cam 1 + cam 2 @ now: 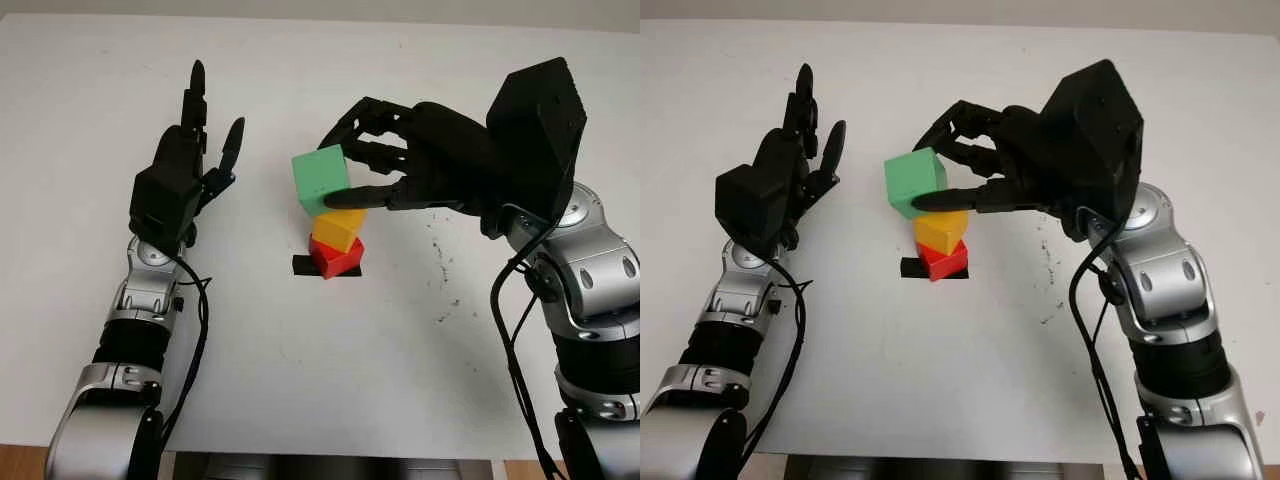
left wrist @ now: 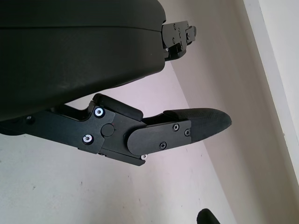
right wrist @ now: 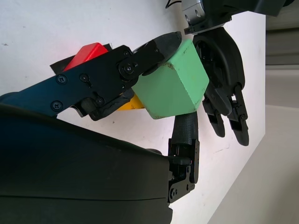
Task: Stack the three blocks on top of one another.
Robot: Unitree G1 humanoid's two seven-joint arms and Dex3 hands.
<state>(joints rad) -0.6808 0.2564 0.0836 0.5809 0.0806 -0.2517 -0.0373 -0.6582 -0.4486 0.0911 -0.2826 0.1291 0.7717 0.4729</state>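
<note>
- Right hand (image 1: 375,165) pinches the green block (image 1: 321,180), tilted, above the yellow block (image 1: 343,227), which sits on the red block (image 1: 334,256).
- Left hand (image 1: 185,160) is open, well apart.
- Risk: a tilted, off-centre release could topple the stack.

You get soft, even light over the white table (image 1: 300,380), with no glare. Beneath the fingers (image 1: 365,195) of the right hand (image 1: 400,165), the green block (image 1: 320,180) and its stack throw only a faint shadow. In the right wrist view the hand's shell nearest the lens is dark and soft, while the fingertips are sharp.
</note>
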